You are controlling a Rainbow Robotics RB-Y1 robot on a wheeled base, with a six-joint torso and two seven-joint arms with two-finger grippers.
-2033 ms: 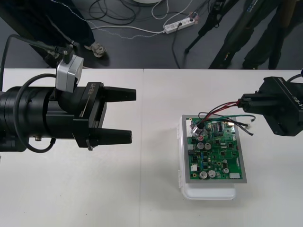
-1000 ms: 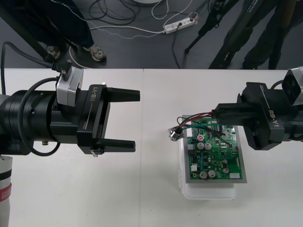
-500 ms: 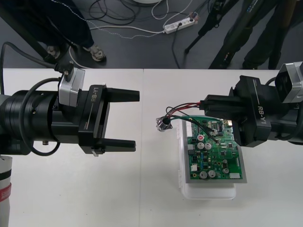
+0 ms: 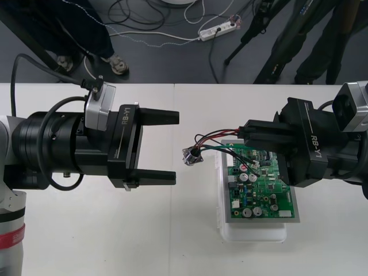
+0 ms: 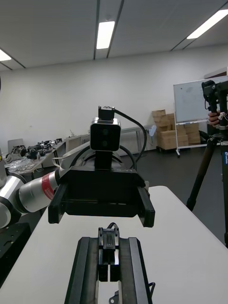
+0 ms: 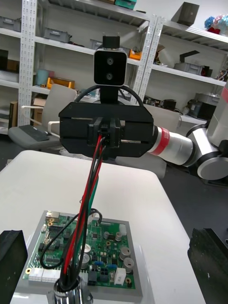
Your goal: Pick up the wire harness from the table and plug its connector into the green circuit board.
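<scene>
Alignment between the two grippers decides the coming move. The wire harness (image 4: 218,140) hangs in the air with its long axis running left to right. Its red, black and green wires leave the right gripper (image 4: 244,137) and end in the round metal socket (image 4: 191,156), just off the left edge of the green circuit board (image 4: 261,184). The right gripper is clamped on the wires, over the upper part of the board. The left gripper (image 4: 175,147) faces it from the left with its fingers (image 4: 158,177) spread wide. The socket lies just right of that gap, roughly level with it, so the left arm is the nearer one to take that end. Nothing shows the harness plugged into the board, which sits on its white base (image 4: 253,234) on the table (image 4: 86,241).
</scene>
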